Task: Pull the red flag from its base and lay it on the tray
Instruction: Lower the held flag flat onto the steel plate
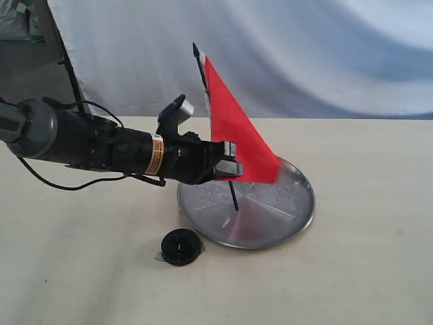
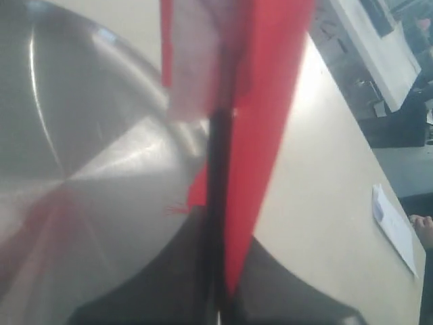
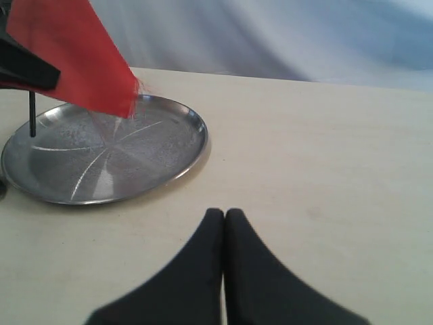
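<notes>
Gripping the red flag (image 1: 237,128) with the left gripper (image 1: 230,159), jaws clamping shut on the thin black pole (image 1: 233,196) at the lower edge of the red. Holding it clear of the base (image 1: 180,246), so judging the pull-off step as done. Seeing the base sitting empty on the surface (image 1: 365,271), just beside the tray (image 1: 298,203) on the side toward the near edge, leaning left.

Hanging the flag over the tray, which is sitting about mid-surface. Pointing the pole's lower end down at the bare metal near the tray's centre; cannot tell whether touching or just above. Keeping the long axis close to upright, tilting only slightly, pointed tip leaning toward the far edge and a little left.

Keeping the right gripper (image 3: 224,223) raised over the surface, well apart from the tray toward the right edge, jaws pressing together on nothing. Not showing in the exterior view.

Judging what is left as the lay-down only. Needing to tip the pole from near upright to flat while lowering inside the rim, then opening the jaws. Counting the left arm as the one to do it, being on the pole right now. Risking the pole end skidding on the shiny metal, or rolling over the rim on release.
</notes>
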